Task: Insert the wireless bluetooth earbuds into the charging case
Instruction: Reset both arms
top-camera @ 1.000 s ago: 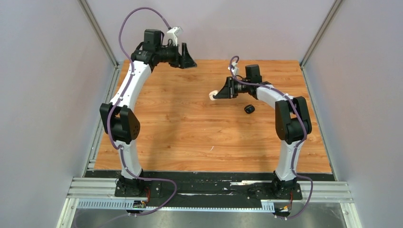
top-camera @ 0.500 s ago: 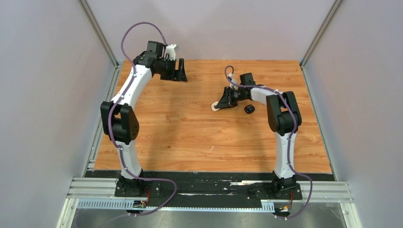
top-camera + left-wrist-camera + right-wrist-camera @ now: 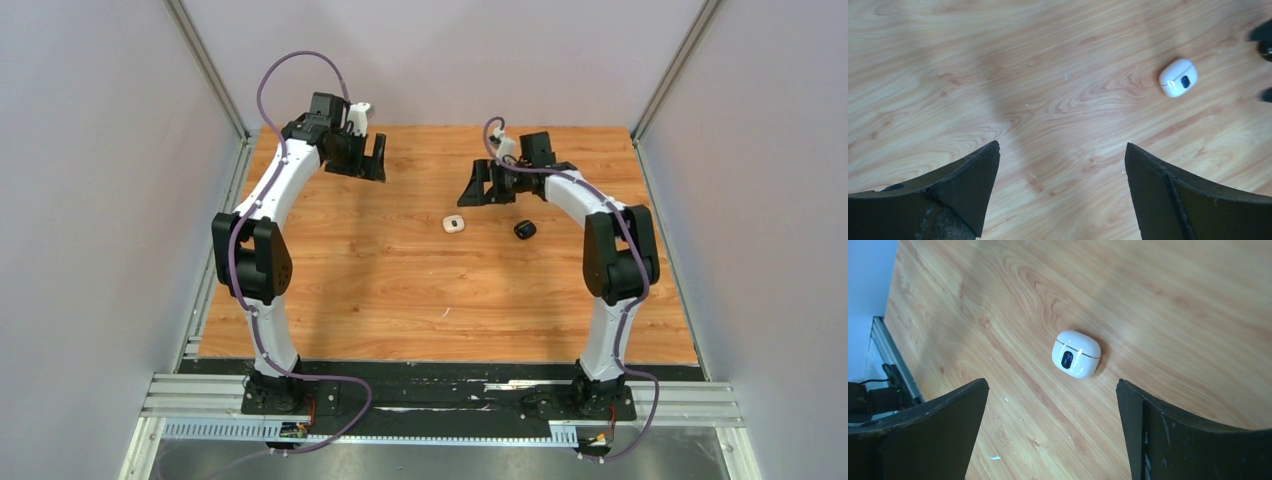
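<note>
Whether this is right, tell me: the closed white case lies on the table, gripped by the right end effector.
No. The closed white case lies on the table, but the right end effector is open, not gripping it: right wrist view.

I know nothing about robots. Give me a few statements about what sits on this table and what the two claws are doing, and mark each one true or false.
1. The white charging case lies closed on the wooden table. True.
2. The right gripper is clamped on the white charging case. False: its jaws are wide open and empty, with the case lying free on the wood.
3. In the top view, a black case lies to the right of the white one. True.
4. The left gripper is shut. False: its jaws stand wide apart with only bare wood between them.
5. The white charging case has a small dark display on its front. True.
</note>
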Robot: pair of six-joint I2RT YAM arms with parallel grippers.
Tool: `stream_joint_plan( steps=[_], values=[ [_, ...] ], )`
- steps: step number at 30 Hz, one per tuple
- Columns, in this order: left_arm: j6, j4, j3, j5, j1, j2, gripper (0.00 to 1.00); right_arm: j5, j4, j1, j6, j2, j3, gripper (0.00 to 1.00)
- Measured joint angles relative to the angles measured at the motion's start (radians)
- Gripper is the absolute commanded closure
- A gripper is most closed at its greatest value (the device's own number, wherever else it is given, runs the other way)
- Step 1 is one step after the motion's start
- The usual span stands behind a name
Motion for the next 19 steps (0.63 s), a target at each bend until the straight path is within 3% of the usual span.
stream_joint_plan(
  steps=[5,10,15,19],
  values=[
    [0.043,0.019,0.011,-0.105,0.001,0.001,0.0,0.101,-0.01,-0.037,-0.064,-0.113,0.063,0.0],
    [0.089,0.121,0.037,-0.168,0.012,0.002,0.0,0.378,0.0,-0.048,-0.06,-0.119,0.258,0.0],
    [0.112,0.389,-0.166,-0.187,0.019,-0.083,0.0,0.536,0.032,-0.048,-0.046,-0.119,0.358,0.0],
    [0.103,0.462,-0.216,-0.179,0.022,-0.103,0.0,0.56,0.036,-0.048,-0.038,-0.119,0.356,0.0]
  ],
)
